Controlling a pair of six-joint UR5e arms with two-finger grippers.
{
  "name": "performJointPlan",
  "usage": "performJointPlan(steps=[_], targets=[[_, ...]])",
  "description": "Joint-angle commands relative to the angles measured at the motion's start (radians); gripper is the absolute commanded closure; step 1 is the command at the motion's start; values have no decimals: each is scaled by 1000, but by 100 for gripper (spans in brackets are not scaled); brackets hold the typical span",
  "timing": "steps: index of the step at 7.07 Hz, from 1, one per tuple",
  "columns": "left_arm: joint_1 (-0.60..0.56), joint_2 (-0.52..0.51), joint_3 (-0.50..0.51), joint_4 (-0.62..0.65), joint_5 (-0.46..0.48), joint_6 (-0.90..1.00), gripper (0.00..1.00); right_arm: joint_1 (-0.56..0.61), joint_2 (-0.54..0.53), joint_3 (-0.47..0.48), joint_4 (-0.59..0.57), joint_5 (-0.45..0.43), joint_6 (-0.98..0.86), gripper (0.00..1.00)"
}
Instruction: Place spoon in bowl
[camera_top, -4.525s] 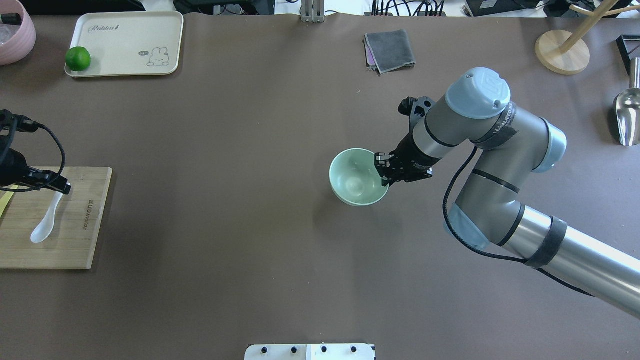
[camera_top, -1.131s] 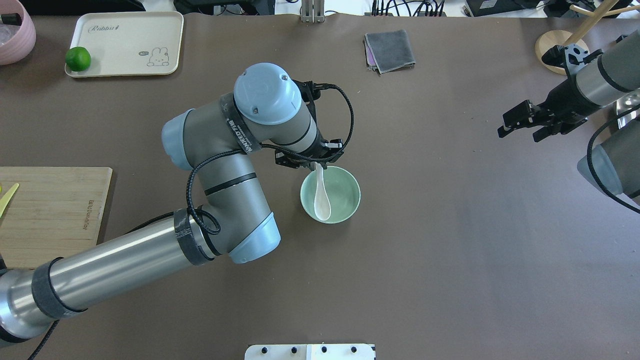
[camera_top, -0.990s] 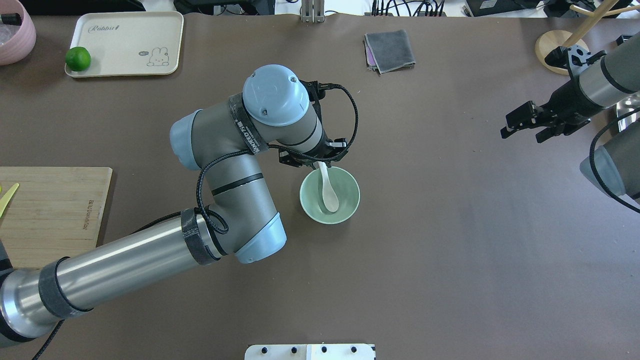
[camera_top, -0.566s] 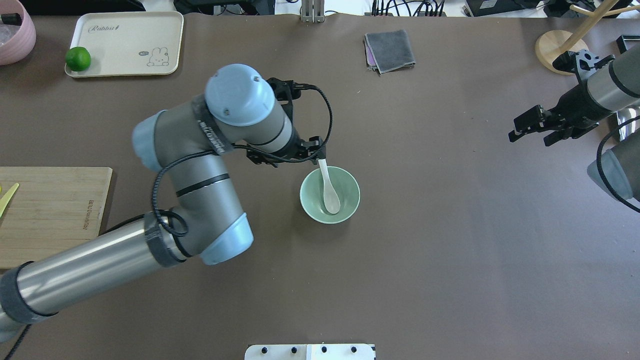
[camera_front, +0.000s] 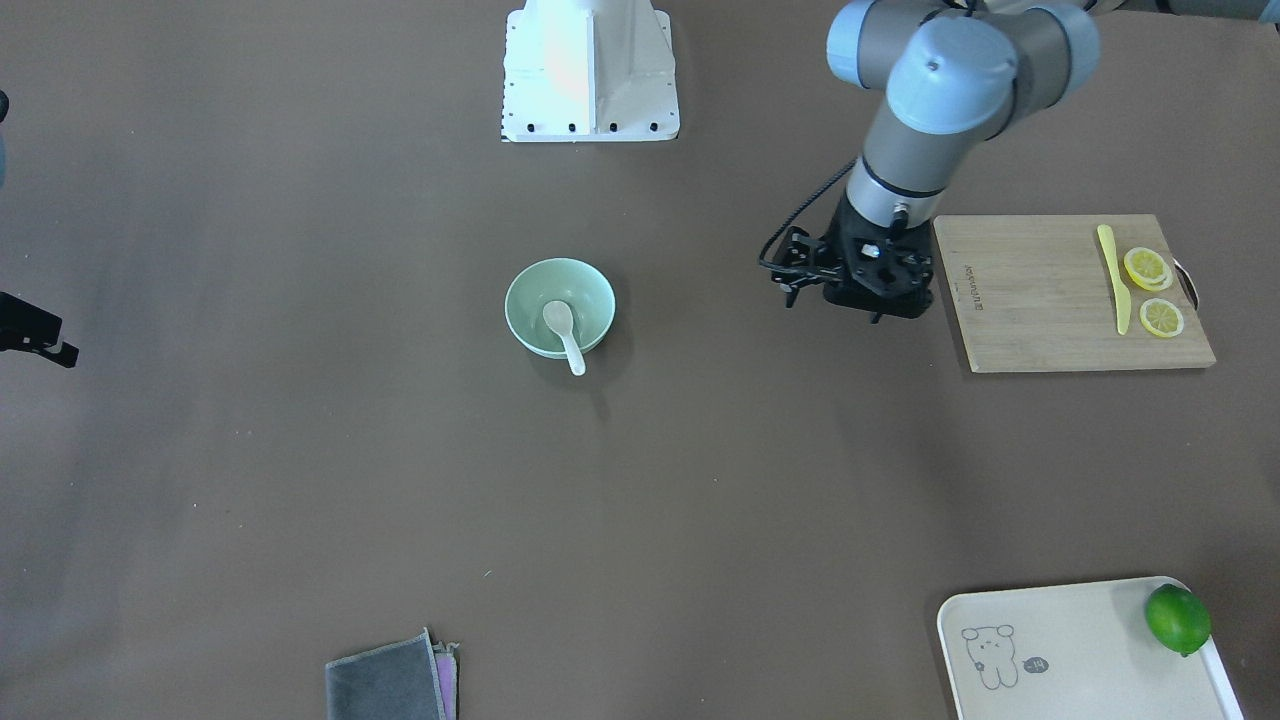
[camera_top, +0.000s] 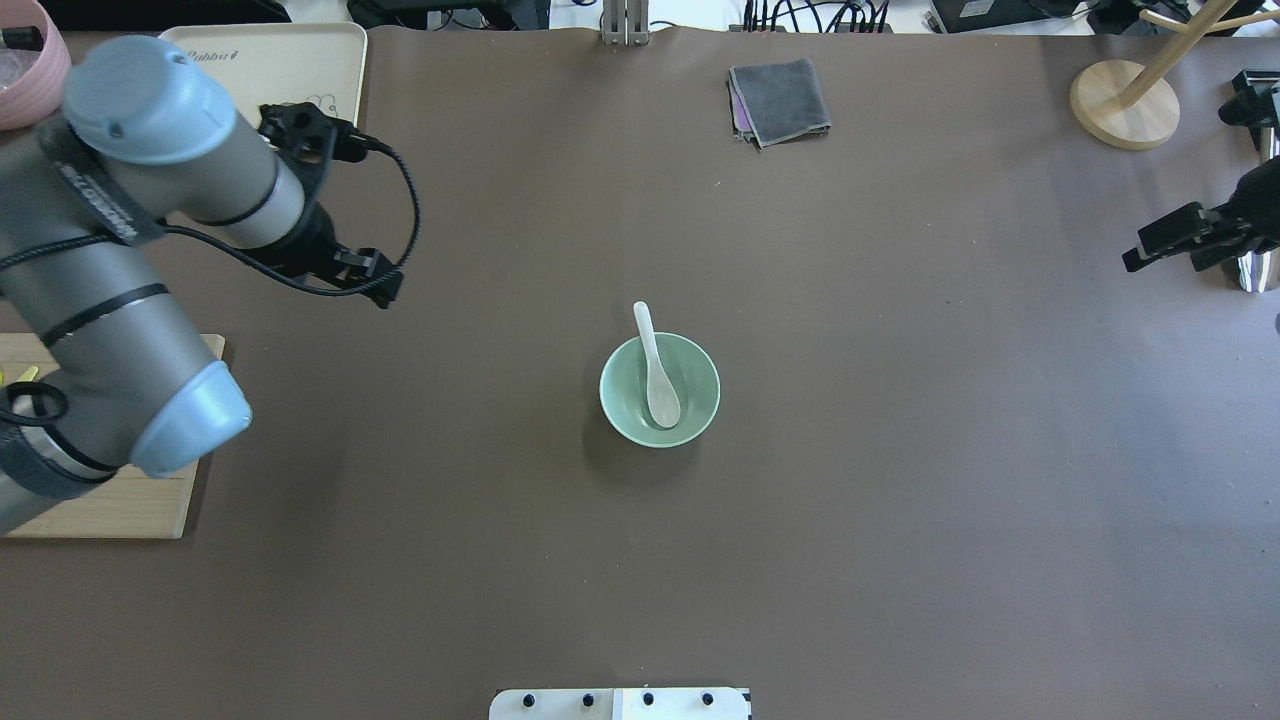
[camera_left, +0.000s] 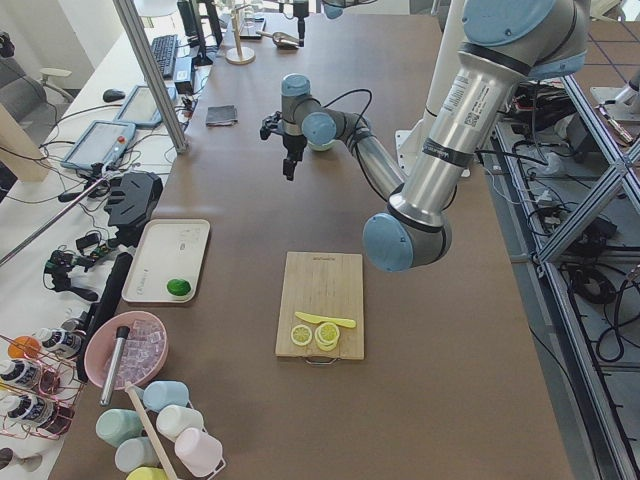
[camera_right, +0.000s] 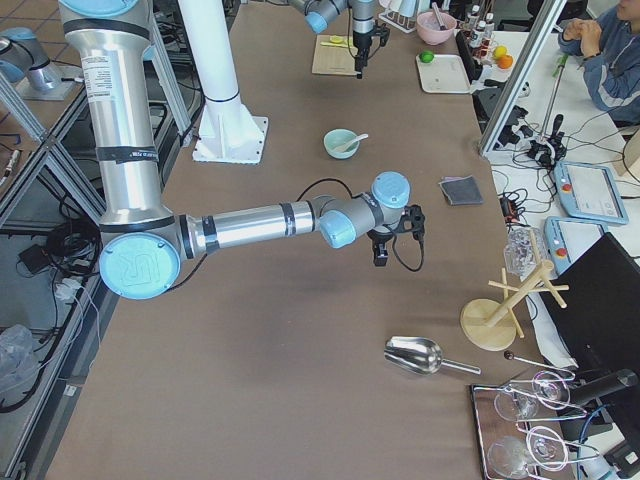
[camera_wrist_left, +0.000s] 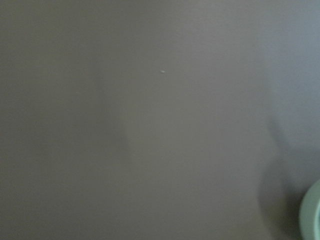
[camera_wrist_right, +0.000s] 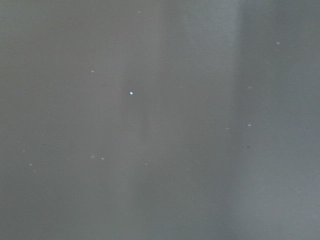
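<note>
Brown surface with bowl near its middle, spoon lying scoop-down inside and handle jutting over the far rim. Left pincer off toward the left edge and right pincer at the right edge, both apparently spread open, gripping nothing, well apart from the bowl. Could flip out if a low arm sweep clipped that overhanging handle, or tip the bowl with it.

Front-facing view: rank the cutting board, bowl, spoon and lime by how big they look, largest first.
1. cutting board
2. bowl
3. spoon and lime: too close to rank; the spoon is longer, the lime fatter.
</note>
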Motion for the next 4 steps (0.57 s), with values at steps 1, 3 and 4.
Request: performJointPlan(steps=[1,3,4], targets=[[-194,165,-11,9,-98,331,2,109,-15,-40,-60,1,-176,0],[-390,272,26,7,-221,606,2,195,19,-40,-258,-1,-394,0],[-472,301,73,7,-299,742,2,227,33,-40,-315,-3,-448,0]])
